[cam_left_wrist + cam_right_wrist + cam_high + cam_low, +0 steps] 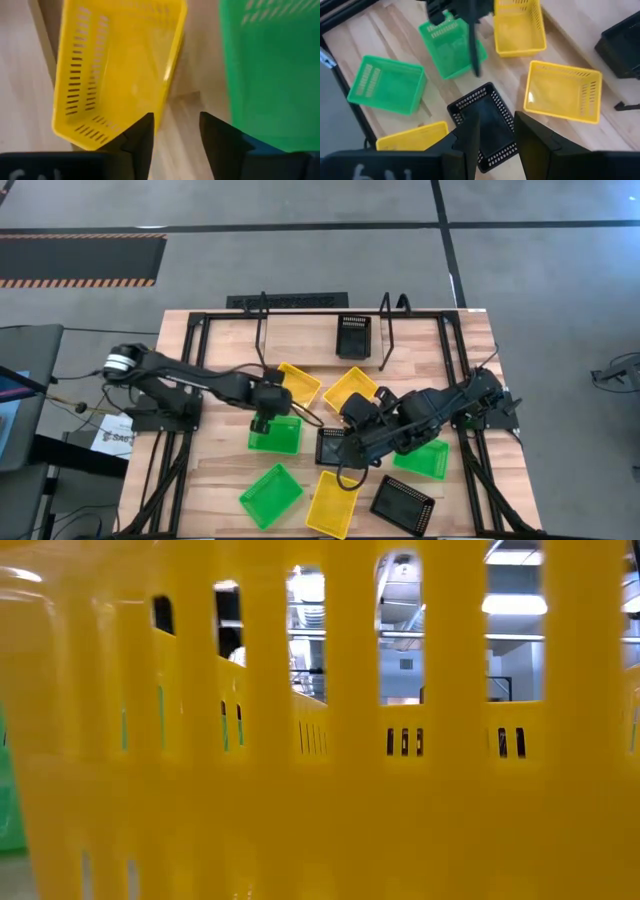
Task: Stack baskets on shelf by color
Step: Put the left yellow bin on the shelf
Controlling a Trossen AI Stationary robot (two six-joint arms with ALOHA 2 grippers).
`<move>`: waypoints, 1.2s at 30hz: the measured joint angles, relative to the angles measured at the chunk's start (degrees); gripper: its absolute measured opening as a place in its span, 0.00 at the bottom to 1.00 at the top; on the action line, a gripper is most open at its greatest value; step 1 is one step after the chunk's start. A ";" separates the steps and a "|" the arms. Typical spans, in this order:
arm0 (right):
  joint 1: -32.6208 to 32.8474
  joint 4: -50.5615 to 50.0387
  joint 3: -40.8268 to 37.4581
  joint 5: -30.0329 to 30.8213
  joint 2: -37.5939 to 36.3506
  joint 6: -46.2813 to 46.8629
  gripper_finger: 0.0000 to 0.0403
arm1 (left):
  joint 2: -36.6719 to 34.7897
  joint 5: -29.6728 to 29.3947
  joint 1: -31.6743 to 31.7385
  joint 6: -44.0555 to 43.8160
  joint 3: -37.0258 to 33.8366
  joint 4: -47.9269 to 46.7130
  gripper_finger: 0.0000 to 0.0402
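Baskets lie scattered on the wooden table. My left gripper (pixel 262 420) (pixel 175 131) is open and points down at bare wood between a yellow basket (pixel 115 65) (pixel 298 383) and a green basket (pixel 270 70) (pixel 274 434). My right gripper (pixel 350 430) (pixel 496 134) is open and hangs over a black basket (pixel 482 117) (pixel 332 446) near the table's middle, one finger over each side of its far wall. Another black basket (pixel 352 336) sits on the wire shelf (pixel 262 330) at the far edge.
A second yellow basket (pixel 351 389) lies by the right arm. Along the near edge lie a green basket (pixel 271 495), a yellow basket (pixel 332 503) and a black basket (pixel 402 504); one more green basket (pixel 423 458) lies under the right arm. A yellow basket wall (pixel 320 740) fills the low view.
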 joint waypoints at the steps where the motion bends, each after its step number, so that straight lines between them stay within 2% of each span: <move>1: 0.08 0.00 0.00 -0.36 0.00 -0.01 0.34 | 1.17 -0.51 0.25 0.58 0.63 -0.75 0.39; 8: 1.44 -0.02 0.04 -0.58 -0.46 -0.03 0.35 | 5.96 -0.25 3.56 1.84 1.36 -0.55 0.40; 12: 1.90 0.03 0.04 -0.55 -0.99 -0.01 0.34 | 7.08 1.64 5.64 1.35 1.43 -0.33 0.37; 15: 1.99 0.00 0.04 -0.56 -1.00 -0.01 0.33 | 7.06 1.77 6.91 0.48 1.38 -0.52 0.27; 19: 1.99 0.02 0.04 -0.54 -0.98 -0.01 0.33 | 6.97 2.69 8.37 -1.29 1.38 -0.67 0.05; 24: 1.99 -0.04 0.25 -0.56 -0.98 -0.01 0.32 | 6.93 8.23 8.96 -4.45 2.64 -2.53 0.01; 30: 2.11 0.01 1.33 -0.56 -1.49 0.10 0.28 | 6.93 9.08 4.77 -5.34 13.43 -12.57 0.00; 36: 3.12 0.00 1.39 -0.68 -3.39 0.28 0.26 | 6.88 1.62 -0.14 2.19 28.16 -22.28 0.00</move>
